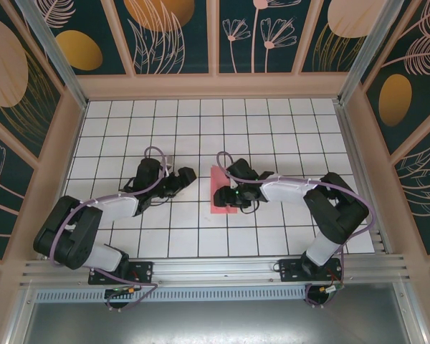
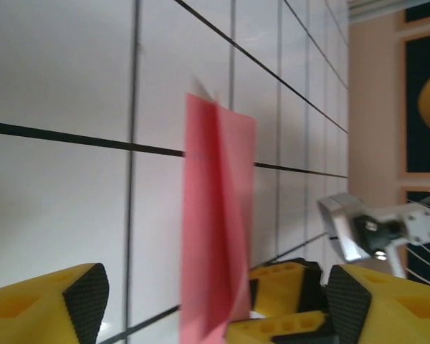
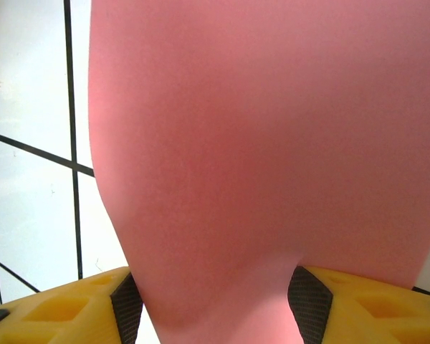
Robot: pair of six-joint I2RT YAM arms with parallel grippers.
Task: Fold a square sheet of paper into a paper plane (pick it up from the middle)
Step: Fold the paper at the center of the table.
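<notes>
Paper [image 2: 218,215] judged light, limp, easily torn; hold at centre crease. Right gripper [image 3: 215,304] part open over it; left gripper [image 2: 216,304] spread, empty.

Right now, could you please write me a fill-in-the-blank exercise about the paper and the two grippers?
The table under the square sheet of paper is white with ___ grid lines.
The right gripper has its two ___ fingers apart over the sheet.
The left gripper has its fingers ___, holding nothing.
Missing words: black; yellow; open.
</notes>
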